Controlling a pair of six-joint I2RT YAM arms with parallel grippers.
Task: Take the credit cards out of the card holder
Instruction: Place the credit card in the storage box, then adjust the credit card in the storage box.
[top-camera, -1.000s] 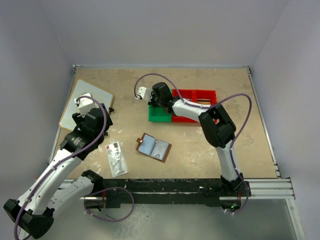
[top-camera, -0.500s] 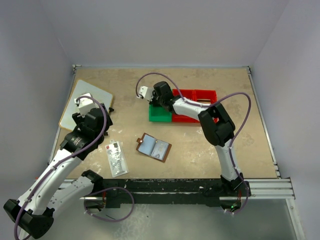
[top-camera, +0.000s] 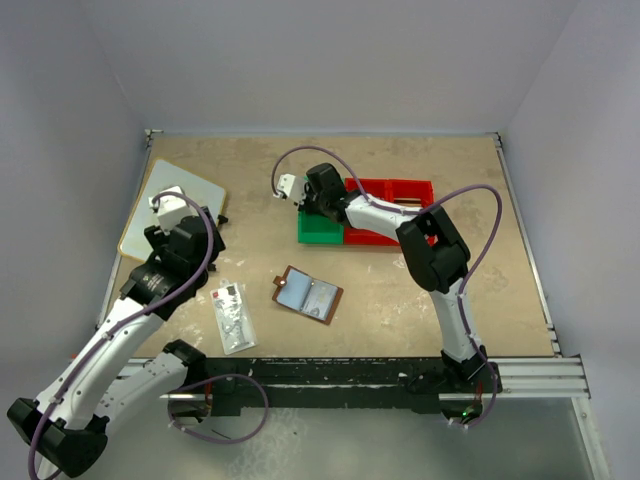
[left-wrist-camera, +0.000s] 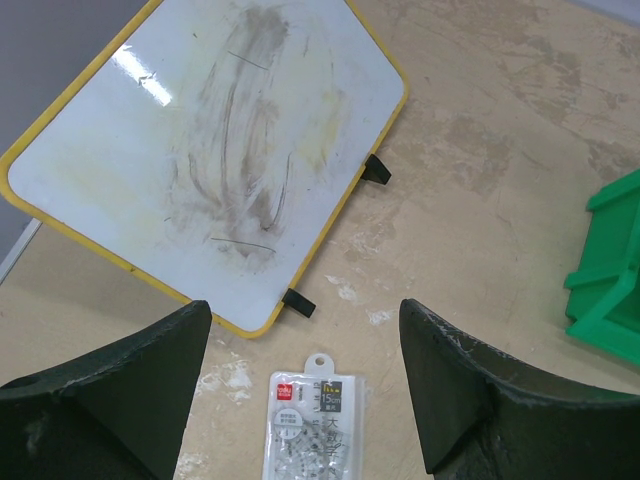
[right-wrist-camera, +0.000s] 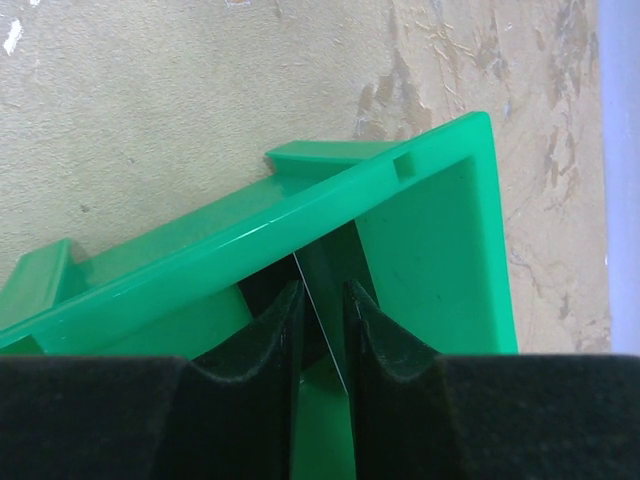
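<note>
Now card holder (top-camera: 308, 295) open, long axis left-right

The only print I can find is on the clear packet (left-wrist-camera: 313, 425) in my left wrist view. Its white header card (left-wrist-camera: 312, 402) carries a small red square mark (left-wrist-camera: 283, 388) at the upper left, and the white characters inside it are too small for me to read. Beside that mark is a line I take to be "15cm", though the print is tiny and I may be wrong. Below it run rows of dark characters, perhaps Chinese, which I cannot make out. The dark strokes on the whiteboard (left-wrist-camera: 200, 150) are smears and form no letters.
</note>
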